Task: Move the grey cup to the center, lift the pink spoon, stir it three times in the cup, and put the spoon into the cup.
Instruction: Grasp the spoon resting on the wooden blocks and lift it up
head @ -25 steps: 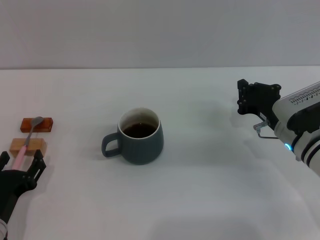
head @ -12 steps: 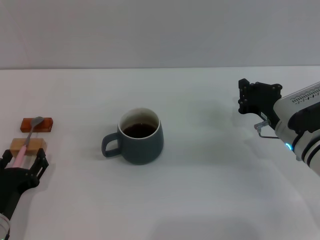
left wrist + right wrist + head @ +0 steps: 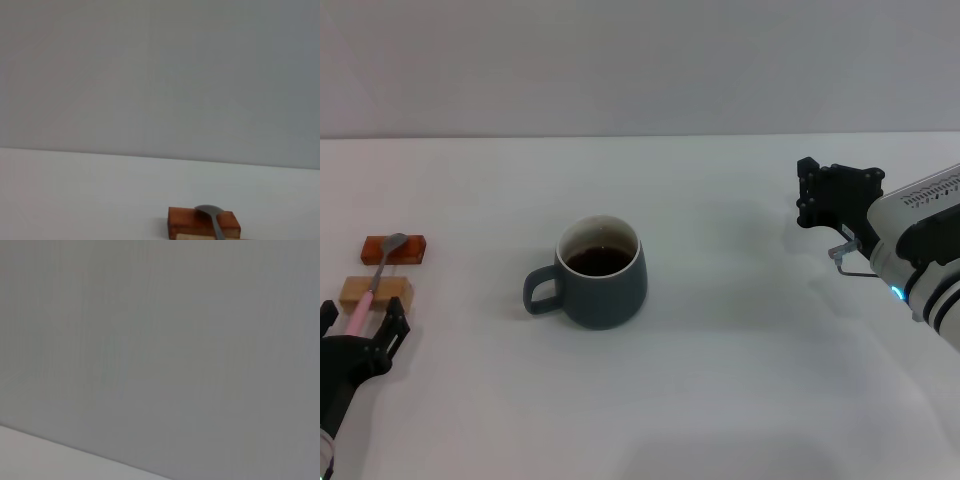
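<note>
The grey cup [image 3: 602, 272] stands at the table's middle with dark liquid inside and its handle pointing left. At the far left the pink spoon [image 3: 368, 296] lies across two small blocks, its metal bowl [image 3: 210, 210] resting on the far orange block [image 3: 394, 248]. My left gripper [image 3: 360, 324] is at the near end of the spoon. It is open, with one finger on each side of the pink handle tip. My right gripper [image 3: 810, 195] hovers at the right, well away from the cup.
The near, paler block [image 3: 376, 292] supports the spoon's handle. The white table runs back to a grey wall. Bare tabletop lies between the cup and each arm.
My left gripper has shifted slightly to the left. The cup, spoon and right arm are as before.
</note>
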{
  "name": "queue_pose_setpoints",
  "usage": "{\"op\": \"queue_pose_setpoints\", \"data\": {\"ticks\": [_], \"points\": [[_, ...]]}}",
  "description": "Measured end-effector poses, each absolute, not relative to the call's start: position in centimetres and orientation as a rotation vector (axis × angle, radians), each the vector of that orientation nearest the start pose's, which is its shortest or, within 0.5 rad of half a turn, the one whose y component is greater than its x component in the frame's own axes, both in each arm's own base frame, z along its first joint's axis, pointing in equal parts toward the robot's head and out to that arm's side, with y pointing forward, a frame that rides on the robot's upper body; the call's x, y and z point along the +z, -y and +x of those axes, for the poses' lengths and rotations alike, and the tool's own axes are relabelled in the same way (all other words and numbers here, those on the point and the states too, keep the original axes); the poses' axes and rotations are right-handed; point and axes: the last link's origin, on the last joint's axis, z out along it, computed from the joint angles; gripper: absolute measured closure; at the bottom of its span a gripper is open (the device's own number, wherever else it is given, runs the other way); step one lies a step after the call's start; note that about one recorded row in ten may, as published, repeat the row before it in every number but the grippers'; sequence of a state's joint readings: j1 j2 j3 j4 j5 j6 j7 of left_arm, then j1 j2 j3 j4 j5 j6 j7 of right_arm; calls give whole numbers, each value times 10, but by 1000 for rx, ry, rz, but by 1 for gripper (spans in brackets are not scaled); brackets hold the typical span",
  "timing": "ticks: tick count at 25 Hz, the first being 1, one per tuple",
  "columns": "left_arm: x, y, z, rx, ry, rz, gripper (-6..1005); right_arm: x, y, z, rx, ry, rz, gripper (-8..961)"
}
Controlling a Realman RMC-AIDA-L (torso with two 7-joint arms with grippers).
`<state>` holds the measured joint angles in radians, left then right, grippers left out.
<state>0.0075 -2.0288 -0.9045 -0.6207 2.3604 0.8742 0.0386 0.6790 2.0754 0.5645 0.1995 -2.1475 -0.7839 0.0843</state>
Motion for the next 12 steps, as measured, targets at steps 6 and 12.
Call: {"op": "queue_pose_setpoints", "data": {"ticks": [6, 12], "points": [[-38, -234, -375, -487, 837, -1540, 203, -72, -391, 271, 483, -504, -1956, 954], [-38, -234, -374, -488, 837, -1541, 237, -72, -391, 271, 484, -504, -1956, 955]]}}
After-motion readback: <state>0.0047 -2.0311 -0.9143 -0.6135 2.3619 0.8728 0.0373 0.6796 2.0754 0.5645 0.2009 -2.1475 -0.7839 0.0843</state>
